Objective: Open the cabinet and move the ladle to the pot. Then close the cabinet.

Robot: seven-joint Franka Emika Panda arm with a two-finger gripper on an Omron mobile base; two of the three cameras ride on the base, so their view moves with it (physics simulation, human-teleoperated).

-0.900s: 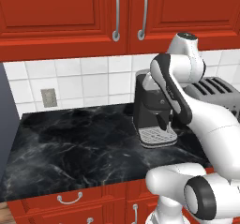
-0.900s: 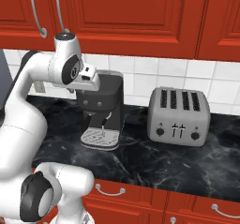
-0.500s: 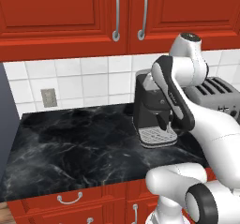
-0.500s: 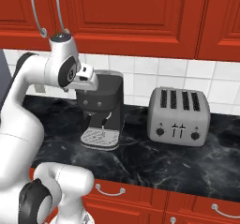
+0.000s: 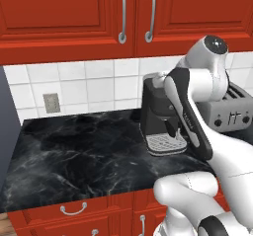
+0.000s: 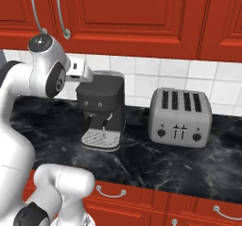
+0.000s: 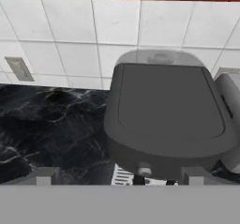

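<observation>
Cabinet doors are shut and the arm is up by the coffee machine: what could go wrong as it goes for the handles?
1. The hand sits just above the coffee machine; a low or sideways swing could knock it.
2. The two cabinet handles hang close together, so the open gripper might catch both or the wrong one.
3. The toaster stands near; a wide elbow swing may clip it.

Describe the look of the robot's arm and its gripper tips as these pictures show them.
The glossy white arm is built of rounded, tube-like segments with dark grey bands at the joints and a round dark grey cap with a small centre dot on one joint. A bulbous white base link sits low. The gripper shows two small, blocky grey fingertips. No cables are visible.
</observation>
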